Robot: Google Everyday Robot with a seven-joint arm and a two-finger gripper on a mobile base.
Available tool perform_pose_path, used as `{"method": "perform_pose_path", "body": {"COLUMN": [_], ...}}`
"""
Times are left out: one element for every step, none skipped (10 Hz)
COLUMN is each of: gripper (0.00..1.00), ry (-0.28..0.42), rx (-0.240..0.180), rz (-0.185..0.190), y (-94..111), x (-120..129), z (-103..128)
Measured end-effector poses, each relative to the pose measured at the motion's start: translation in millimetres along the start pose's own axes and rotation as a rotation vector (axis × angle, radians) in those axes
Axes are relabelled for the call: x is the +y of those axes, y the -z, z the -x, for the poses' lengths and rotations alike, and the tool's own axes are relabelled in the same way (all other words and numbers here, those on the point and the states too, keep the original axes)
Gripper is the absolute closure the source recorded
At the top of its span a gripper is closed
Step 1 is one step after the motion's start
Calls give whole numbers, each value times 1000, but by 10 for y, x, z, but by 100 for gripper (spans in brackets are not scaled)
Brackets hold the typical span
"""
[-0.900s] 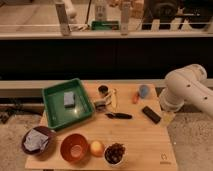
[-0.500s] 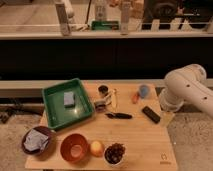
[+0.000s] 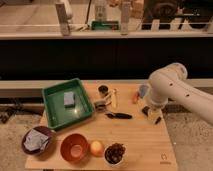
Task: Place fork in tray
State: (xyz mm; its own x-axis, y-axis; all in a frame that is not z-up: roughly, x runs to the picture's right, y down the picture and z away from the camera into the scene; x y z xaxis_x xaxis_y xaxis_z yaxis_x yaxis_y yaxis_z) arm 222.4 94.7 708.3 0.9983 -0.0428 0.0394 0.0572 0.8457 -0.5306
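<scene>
wooden table (image 3: 145,145), near edge, left to right: dark bowl (image 3: 29,148) holding grey cloth (image 3: 36,140), orange bowl (image 3: 75,147), orange fruit (image 3: 96,148), small bowl (image 3: 115,153) of dark pieces. blue sponge (image 3: 68,98) rear left. gripper (image 3: 152,107) at right, over black block (image 3: 153,115).

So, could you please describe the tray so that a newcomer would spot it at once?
On the wooden table, look at the left half, away from the gripper at the right edge. The tray is the big green rectangle with a grey sponge in it; the orange bowl nearby is round and smaller.

The big green tray (image 3: 61,116) sits well away from the gripper (image 3: 150,107). The dark fork (image 3: 119,115) lies flat between them.
</scene>
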Motion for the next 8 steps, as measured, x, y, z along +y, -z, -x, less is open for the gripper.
{"method": "perform_pose_path", "body": {"gripper": [20,20,20,20,20,20,20,20], "ry": [7,19,31,47,58,70,82,88], "rx": [-3,-1,-6,-11,-14,-17,-20,-20], "rz": [2,6,8,10,11,10,10,8], "y": [-21,-54,-89,-138,-173,-230,-276,-293], "x": [-17,-37,-75,-130,-164,-233,-294,-329], "z": [21,73,211,391,471,514,541,567]}}
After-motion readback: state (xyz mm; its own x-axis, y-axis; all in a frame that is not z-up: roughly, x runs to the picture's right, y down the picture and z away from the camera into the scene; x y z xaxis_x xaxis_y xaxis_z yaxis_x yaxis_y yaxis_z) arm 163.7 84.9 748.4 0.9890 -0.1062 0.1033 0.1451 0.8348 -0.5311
